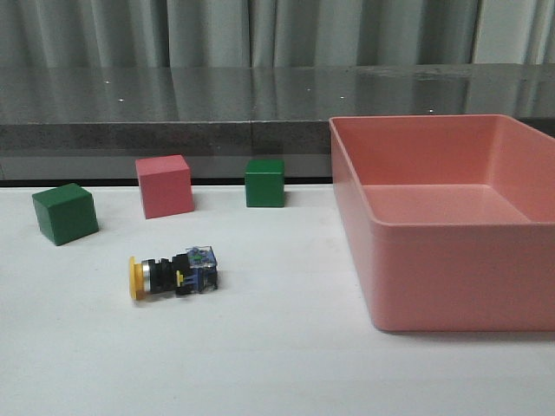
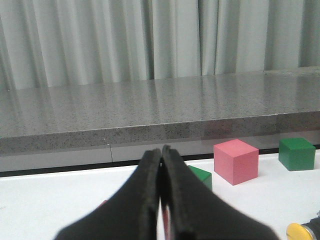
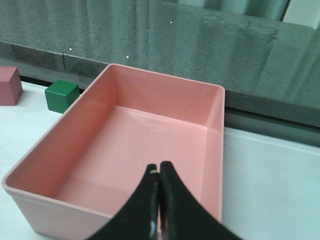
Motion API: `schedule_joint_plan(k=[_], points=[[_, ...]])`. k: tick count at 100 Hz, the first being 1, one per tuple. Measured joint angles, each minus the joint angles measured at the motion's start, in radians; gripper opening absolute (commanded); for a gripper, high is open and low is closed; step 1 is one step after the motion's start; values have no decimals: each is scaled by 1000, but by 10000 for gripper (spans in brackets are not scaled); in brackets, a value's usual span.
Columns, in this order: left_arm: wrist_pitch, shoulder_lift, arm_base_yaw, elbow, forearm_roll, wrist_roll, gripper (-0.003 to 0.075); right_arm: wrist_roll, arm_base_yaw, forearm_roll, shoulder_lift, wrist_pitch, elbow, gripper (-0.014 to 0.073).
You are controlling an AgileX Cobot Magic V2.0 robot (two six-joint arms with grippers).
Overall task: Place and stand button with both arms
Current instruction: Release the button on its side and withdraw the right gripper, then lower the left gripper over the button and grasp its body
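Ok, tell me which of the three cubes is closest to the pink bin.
The green cube at the back, right of the pink cube. The other green cube sits at the far left, farthest from the pink bin.

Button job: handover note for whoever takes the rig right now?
Left gripper: shut, holding nothing, raised over the table's left side.
Right gripper: shut, holding nothing, above the near wall of the pink bin.
Button: lying on its side on the white table, yellow cap pointing left, clear of the bin and in front of the pink cube and two green cubes.
Done: nothing visible; bin is empty.
Left: pick the button up, place it and stand it upright using both arms.
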Motion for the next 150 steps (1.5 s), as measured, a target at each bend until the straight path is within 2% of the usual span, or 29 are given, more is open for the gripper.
schedule_joint_plan(k=[27,43,57,77,82,87,94,99,104,108,126,137,150], points=[[-27,0,0,0,-4,-2,-20,0,0,0,-22,2,2,-62],[-91,0,0,-2,-137,-61,-20,0,0,0,-22,2,2,-62],[44,36,0,-79,-203,-72,-20,0,0,0,-22,2,4,-62],[261,321,0,-344,-211,-50,-12,0,0,0,-22,2,5,-62],[321,411,0,-417,-211,-18,27,0,0,0,-22,2,5,-62],[384,503,0,-490,-209,27,112,0,0,0,-22,2,5,-62],[461,625,0,-587,-209,116,313,0,0,0,-22,2,5,-62],[497,702,0,-643,-212,187,508,0,0,0,-22,2,5,-62],[515,769,-4,-689,-216,227,650,0,0,0,-22,2,5,-62],[517,821,-10,-720,-218,244,720,0,0,0,-22,2,5,-62],[507,984,-25,-787,-234,315,633,0,0,0,-22,2,5,-62],[452,1060,-54,-788,-292,481,622,0,0,0,-22,2,5,-62],[354,1157,-115,-791,-472,713,622,0,0,0,-22,2,5,-62]])
